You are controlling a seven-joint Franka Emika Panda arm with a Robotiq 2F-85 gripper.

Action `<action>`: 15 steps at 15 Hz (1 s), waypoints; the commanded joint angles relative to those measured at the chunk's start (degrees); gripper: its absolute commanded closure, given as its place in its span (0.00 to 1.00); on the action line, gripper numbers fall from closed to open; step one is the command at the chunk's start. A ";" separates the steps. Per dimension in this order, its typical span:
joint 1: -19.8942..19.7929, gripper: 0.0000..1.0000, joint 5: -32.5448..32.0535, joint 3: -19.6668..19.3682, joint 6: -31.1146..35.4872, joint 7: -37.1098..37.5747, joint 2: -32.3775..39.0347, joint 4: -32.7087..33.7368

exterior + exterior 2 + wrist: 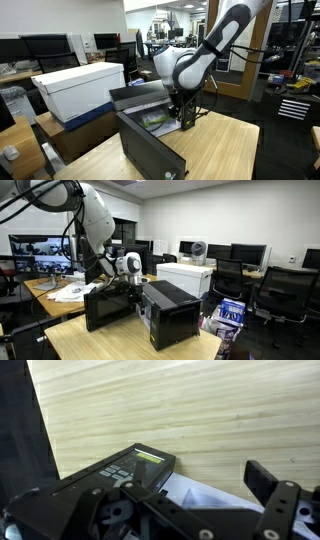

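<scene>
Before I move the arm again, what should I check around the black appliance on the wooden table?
1. Pincer empty: ok, jaws apart in the wrist view, nothing between them.
2. Clearance from black appliance: cannot tell, the pincer hangs close at its open front.
3. Control panel in wrist view: ok, green display visible.
4. White cardboard box apart from the arm: ok.

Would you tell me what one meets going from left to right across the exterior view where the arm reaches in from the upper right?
white box → black appliance with its door open → tool at the appliance's right end → black tool chest
</scene>
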 commanded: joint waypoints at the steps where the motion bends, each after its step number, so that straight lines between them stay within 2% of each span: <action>1: 5.36 0.00 15.84 -4.34 -11.44 -3.12 -1.39 7.50; 3: 11.72 0.00 24.07 -11.21 -15.90 -0.50 -1.61 12.37; 4: 13.83 0.00 26.42 -13.37 -18.41 0.73 -1.33 14.59; 7: 19.46 0.00 29.84 -18.47 -20.44 3.71 -2.66 15.34; 10: 21.46 0.00 31.20 -19.83 -11.89 3.25 -7.57 7.03; 12: 21.05 0.00 33.05 -19.48 -4.44 0.91 -11.33 0.70; 15: 20.57 0.00 35.21 -19.40 3.15 -2.28 -16.52 -6.64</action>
